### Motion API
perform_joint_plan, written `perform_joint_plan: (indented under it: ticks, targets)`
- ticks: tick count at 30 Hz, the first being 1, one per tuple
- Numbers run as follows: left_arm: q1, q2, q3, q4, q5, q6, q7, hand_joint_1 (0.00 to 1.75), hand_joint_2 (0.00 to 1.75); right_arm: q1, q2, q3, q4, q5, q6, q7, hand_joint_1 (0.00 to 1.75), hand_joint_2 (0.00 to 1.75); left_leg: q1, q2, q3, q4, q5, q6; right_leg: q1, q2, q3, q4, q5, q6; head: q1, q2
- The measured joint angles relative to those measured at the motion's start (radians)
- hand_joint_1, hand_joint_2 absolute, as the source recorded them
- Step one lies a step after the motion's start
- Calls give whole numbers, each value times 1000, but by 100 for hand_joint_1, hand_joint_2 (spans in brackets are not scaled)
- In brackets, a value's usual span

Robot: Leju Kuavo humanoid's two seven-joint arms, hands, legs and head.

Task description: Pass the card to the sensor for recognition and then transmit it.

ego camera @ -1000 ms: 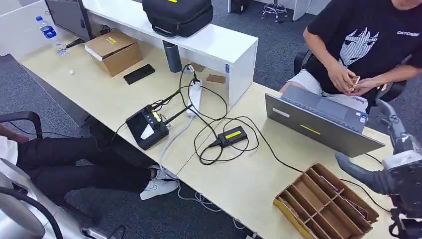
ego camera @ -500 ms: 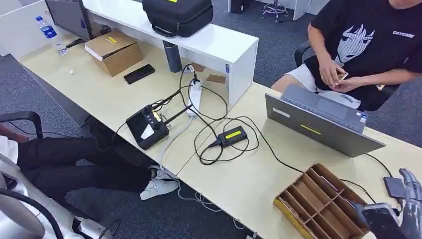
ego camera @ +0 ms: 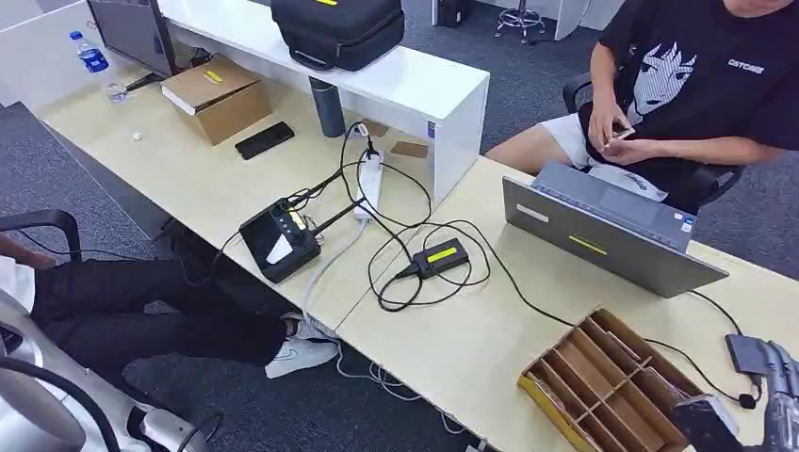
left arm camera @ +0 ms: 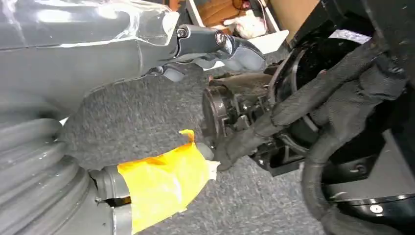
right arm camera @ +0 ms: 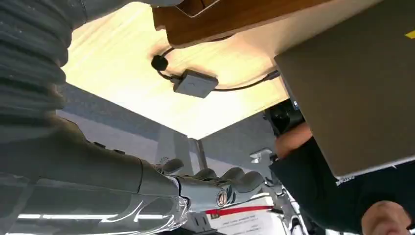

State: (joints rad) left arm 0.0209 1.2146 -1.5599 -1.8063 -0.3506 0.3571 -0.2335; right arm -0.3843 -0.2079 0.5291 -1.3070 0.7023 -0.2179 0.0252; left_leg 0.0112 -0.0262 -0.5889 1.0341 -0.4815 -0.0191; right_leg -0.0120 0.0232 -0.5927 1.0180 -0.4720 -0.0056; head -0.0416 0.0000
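Note:
A person seated behind the laptop holds a small tan card (ego camera: 623, 133) in both hands, away from me. The sensor (ego camera: 750, 353), a small dark box on a cable, lies on the table's right end; the right wrist view shows the sensor (right arm camera: 195, 83) too. My right hand (ego camera: 765, 403) is low at the table's near right corner, just in front of the sensor, with fingers (right arm camera: 230, 178) stretched out and nothing in them. My left hand (left arm camera: 195, 63) hangs at my side over grey carpet, its fingers apart from the yellow-taped thumb and holding nothing.
A cardboard divided box (ego camera: 565, 400) sits on the table left of my right hand. The open laptop (ego camera: 603, 235) stands between me and the person. Cables, a black adapter (ego camera: 441, 256) and a black controller (ego camera: 281, 241) lie to the left. A raised white shelf (ego camera: 415, 80) stands behind.
My right hand has dropped from beside the laptop's right edge to the near right corner of the table. The person has moved the card to the left, in front of their lap.

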Motion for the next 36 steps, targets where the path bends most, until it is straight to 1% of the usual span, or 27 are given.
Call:
perform_joint_plan:
  ticks: [5, 12, 20, 26, 36]
  targets:
    - [-2, 9, 0, -4, -5, 0, 9, 0, 175, -3, -2, 12, 5, -5, 8, 2, 0, 175, 0, 0, 0, 0, 0, 0, 0, 0, 0, 0, 0, 0, 0, 0]
    - [1, 11, 0, -8, 6, 8, 13, 0, 175, -2, -2, 13, -11, -31, -14, -14, 0, 175, 0, 0, 0, 0, 0, 0, 0, 0, 0, 0, 0, 0, 0, 0]
    - [0, 12, 0, -9, 0, 2, 10, 0, 175, 0, 0, 15, -29, -40, -12, -28, 0, 175, 0, 0, 0, 0, 0, 0, 0, 0, 0, 0, 0, 0, 0, 0]
    - [-10, 13, 0, -9, -6, -10, 3, 0, 175, -2, 16, 29, -13, -52, -1, -33, 0, 175, 0, 0, 0, 0, 0, 0, 0, 0, 0, 0, 0, 0, 0, 0]
    - [-38, 14, 0, -9, -27, -32, -11, 0, 175, -23, 55, 59, 68, -57, 21, -36, 0, 175, 0, 0, 0, 0, 0, 0, 0, 0, 0, 0, 0, 0, 0, 0]
